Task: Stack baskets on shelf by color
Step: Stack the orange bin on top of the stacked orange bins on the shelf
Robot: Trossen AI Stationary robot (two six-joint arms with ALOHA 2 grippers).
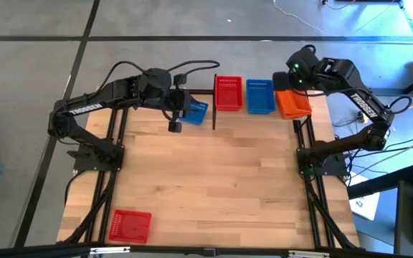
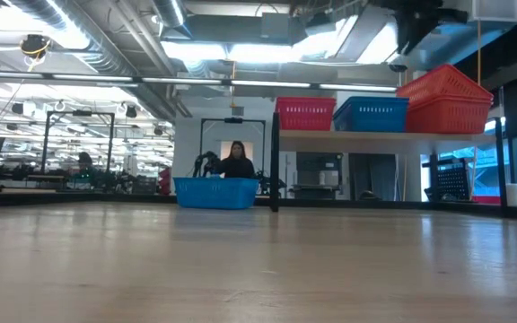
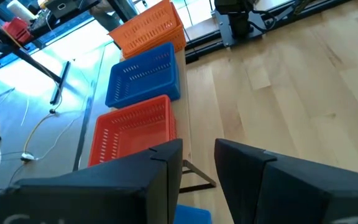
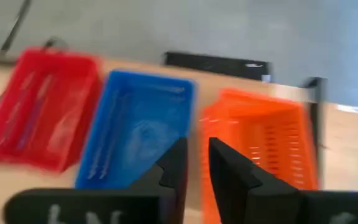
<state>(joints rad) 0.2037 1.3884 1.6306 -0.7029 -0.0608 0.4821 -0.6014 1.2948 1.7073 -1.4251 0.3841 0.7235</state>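
A robotics lab or workshop: exposed ducts [image 2: 88, 36] and strip lights [image 2: 240, 49] fill the upper frame, further robot rigs [image 2: 79, 144] stand at left, and a person [image 2: 237, 160] sits mid-frame behind the table [image 2: 258, 269].

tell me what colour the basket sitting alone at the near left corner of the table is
Red: the lone basket shows best in the high view.
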